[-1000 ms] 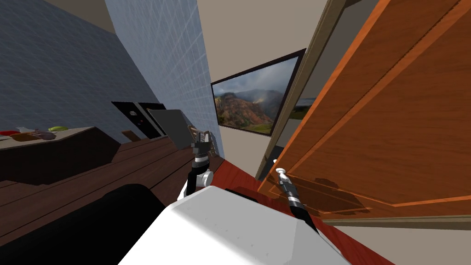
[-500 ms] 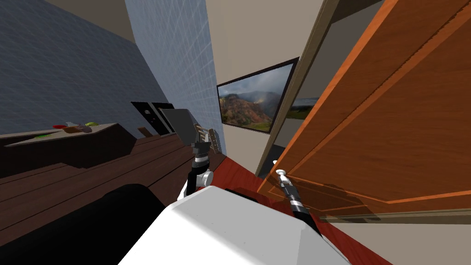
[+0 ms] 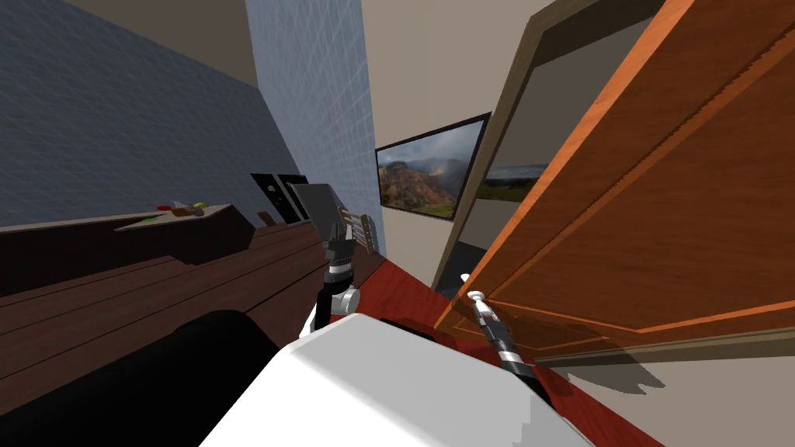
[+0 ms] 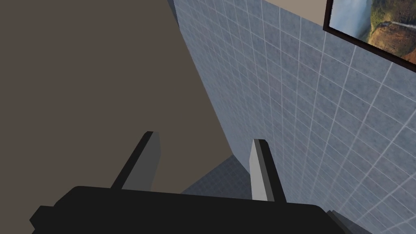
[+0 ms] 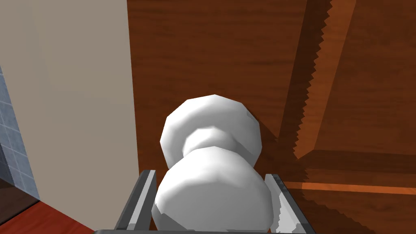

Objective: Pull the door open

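An orange-brown wooden door (image 3: pixel 652 225) stands partly open on my right, swung off its beige frame (image 3: pixel 497 147). Its white round knob (image 3: pixel 475 296) sits near the door's free edge. In the right wrist view the knob (image 5: pixel 213 195) lies between the two fingers, which press its sides, and the door panel (image 5: pixel 227 53) is right behind it. My right gripper (image 3: pixel 479 304) is shut on the knob. My left gripper (image 3: pixel 339 242) is raised in front of my chest, and in the left wrist view the left gripper (image 4: pixel 203 162) is open with nothing between its fingers.
A red floor strip (image 3: pixel 404 291) runs past the doorway and dark wood planks (image 3: pixel 155 303) lie to the left. A dark counter (image 3: pixel 155 237) carrying small items stands at the left. A grey panel (image 3: pixel 320 203) leans by the tiled wall (image 3: pixel 318 93). A landscape picture (image 3: pixel 423 178) hangs beside the frame.
The door has swung further open, widening the gap at its frame, with my right gripper still on the knob. The whole view has shifted, so I have moved as well.
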Motion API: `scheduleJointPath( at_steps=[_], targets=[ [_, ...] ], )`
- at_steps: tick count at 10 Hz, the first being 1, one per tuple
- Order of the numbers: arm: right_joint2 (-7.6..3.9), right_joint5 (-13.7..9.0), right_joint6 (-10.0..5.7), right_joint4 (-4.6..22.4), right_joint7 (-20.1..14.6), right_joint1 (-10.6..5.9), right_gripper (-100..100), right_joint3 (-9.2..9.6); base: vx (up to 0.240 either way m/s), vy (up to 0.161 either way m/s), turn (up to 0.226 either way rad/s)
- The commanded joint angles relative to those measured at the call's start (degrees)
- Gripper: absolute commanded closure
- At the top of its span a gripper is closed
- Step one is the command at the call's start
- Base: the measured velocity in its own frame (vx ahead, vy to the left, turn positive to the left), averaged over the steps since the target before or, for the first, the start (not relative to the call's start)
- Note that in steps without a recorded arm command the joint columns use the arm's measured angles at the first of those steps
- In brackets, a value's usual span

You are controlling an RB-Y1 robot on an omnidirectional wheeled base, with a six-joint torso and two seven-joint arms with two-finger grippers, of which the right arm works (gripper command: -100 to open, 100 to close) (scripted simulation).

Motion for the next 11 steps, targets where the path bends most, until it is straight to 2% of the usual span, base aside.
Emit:
scheduleJointPath(
  at_steps=[1, 9, 10, 11],
  targets=[
    [0.00, 0.0, 0.00, 0.0, 0.0, 0.00, 100, 0.00, -0.094, -0.035, 0.017],
    [-2.07, 1.2, -6.50, 2.9, -3.5, 1.96, 100, 2.58, -0.218, -0.088, 0.178],
    [-2.24, 1.3, -7.03, 3.2, -3.8, 2.10, 100, 2.77, -0.238, -0.066, 0.132],
    [-2.20, 1.3, -6.19, 2.5, -3.4, 2.18, 100, 2.67, -0.100, -0.020, 0.018]
  ],
)
